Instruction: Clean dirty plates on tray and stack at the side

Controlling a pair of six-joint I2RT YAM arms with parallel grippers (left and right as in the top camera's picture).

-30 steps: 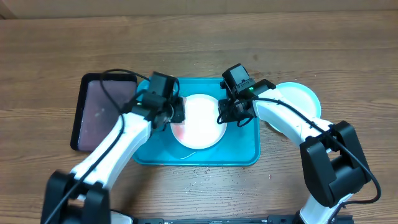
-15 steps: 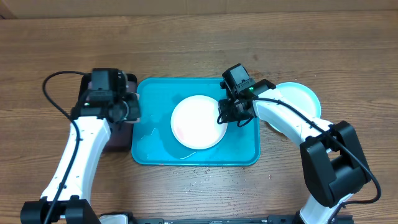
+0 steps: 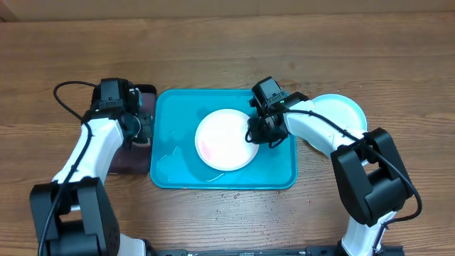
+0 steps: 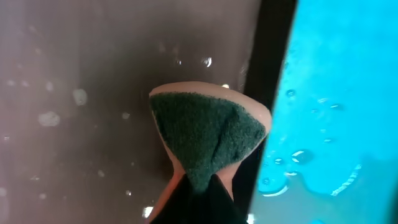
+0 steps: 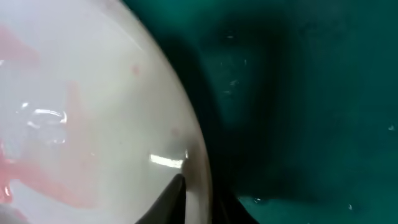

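Observation:
The white plate (image 3: 226,139), with red smears left of centre, lies in the turquoise tray (image 3: 213,96). My right gripper (image 3: 256,132) is shut on the plate's right rim. In the right wrist view its fingers (image 5: 202,200) pinch the rim of the white plate (image 5: 81,106), one inside and one outside. The light blue plate (image 3: 345,112) sits on the table right of the tray, partly under the right arm. My left gripper (image 3: 139,126) is shut on a green sponge (image 4: 202,134) over the black tray (image 3: 124,160). The yellow-green plate is out of view.
The black tray's wet dark floor (image 4: 68,93) fills the left of the left wrist view, with the turquoise tray (image 4: 348,93) to its right. Water drops lie on the turquoise tray's floor (image 3: 167,153). Bare wooden table (image 3: 227,43) surrounds both trays.
My left arm has swung left with the sponge, from the white plate's left edge to the black tray. The right gripper has stayed on the plate's rim.

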